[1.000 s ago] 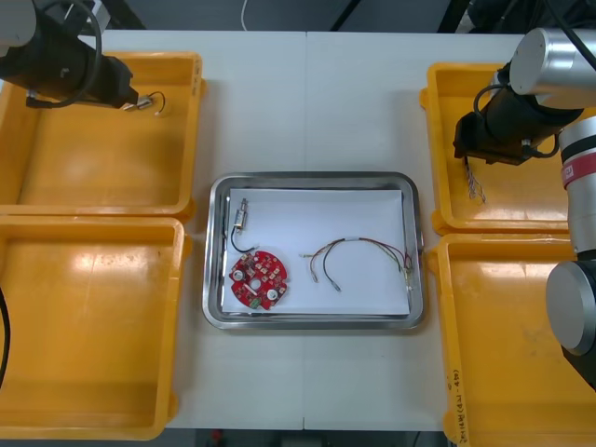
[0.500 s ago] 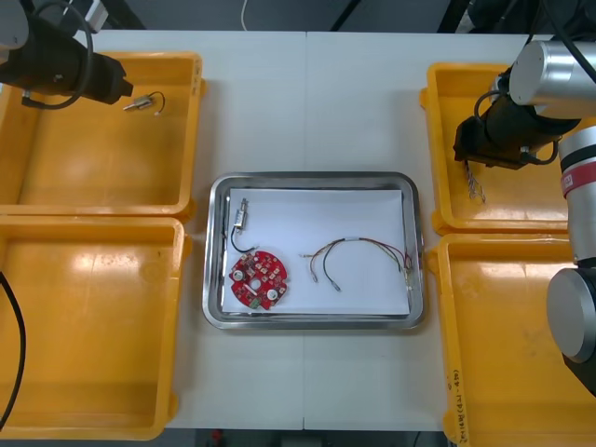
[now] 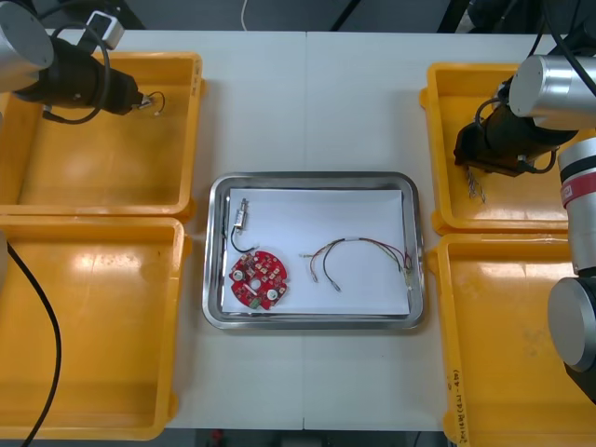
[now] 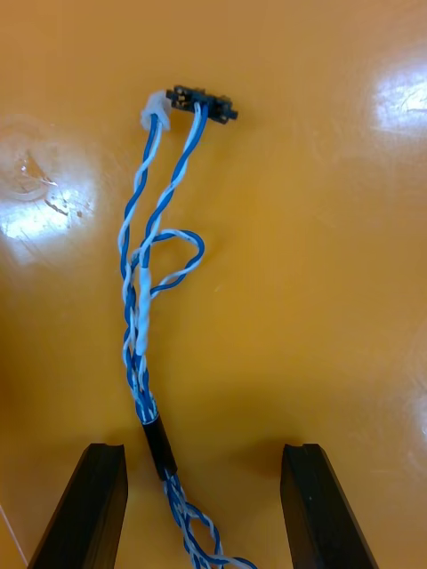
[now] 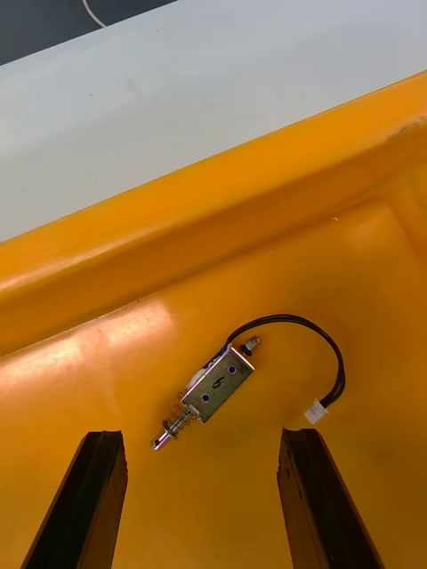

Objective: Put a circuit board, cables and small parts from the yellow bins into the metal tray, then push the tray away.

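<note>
metal tray held circuit board, red-yellow cable, small part | left gripper, right gripper stood apart over far bins | push remained

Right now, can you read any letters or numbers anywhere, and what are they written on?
"6": handwritten on the small metal part in the yellow bin, just ahead of the left gripper; seen the other way up it could be a 9.
Dark print on the rim of the near right bin: too small to read.
On the red circuit board: nothing legible.
</note>
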{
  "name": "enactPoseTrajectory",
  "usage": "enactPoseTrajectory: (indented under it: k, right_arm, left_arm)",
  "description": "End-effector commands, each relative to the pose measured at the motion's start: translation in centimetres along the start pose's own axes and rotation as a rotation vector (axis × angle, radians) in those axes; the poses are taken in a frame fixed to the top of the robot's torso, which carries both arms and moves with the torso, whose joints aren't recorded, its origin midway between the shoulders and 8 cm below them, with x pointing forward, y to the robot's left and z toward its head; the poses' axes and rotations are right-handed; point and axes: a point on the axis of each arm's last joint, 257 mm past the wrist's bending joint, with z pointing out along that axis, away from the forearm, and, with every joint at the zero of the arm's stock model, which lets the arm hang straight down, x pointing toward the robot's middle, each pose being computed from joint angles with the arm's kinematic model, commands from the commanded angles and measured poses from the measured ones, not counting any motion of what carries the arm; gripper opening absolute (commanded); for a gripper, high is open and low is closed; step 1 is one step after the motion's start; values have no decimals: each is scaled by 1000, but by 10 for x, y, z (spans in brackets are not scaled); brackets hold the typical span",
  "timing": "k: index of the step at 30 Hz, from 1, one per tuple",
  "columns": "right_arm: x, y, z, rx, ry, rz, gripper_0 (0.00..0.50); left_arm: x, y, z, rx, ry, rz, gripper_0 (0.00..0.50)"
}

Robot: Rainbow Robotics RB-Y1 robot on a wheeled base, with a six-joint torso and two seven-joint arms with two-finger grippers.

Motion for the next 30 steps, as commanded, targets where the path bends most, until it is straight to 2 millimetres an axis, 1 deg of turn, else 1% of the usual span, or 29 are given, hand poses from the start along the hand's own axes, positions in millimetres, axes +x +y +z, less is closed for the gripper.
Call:
enactPoseTrajectory:
  k: [1, 8, 16, 22, 26, 30]
  right_arm:
    - [3, 10, 3, -17, -3, 16, 500]
    - [11, 8, 5, -17, 20, 24, 500]
    - [12, 9, 7, -24, 17, 30, 500]
    - [16, 7, 11, -18, 17, 24, 500]
    - [19, 7, 13, -21, 21, 25, 500]
    - [23, 4, 16, -13, 28, 20, 500]
  left_arm:
    - [-44, -10, -3, -13, -73, 101, 500]
    - [-43, -13, 7, -25, -95, 113, 500]
    - [-47, -12, 7, -33, -110, 134, 500]
    - [-37, 0, 16, -61, -129, 148, 500]
    - [-35, -1, 19, -54, -142, 153, 500]
    - [-36, -5, 20, -45, -147, 146, 500]
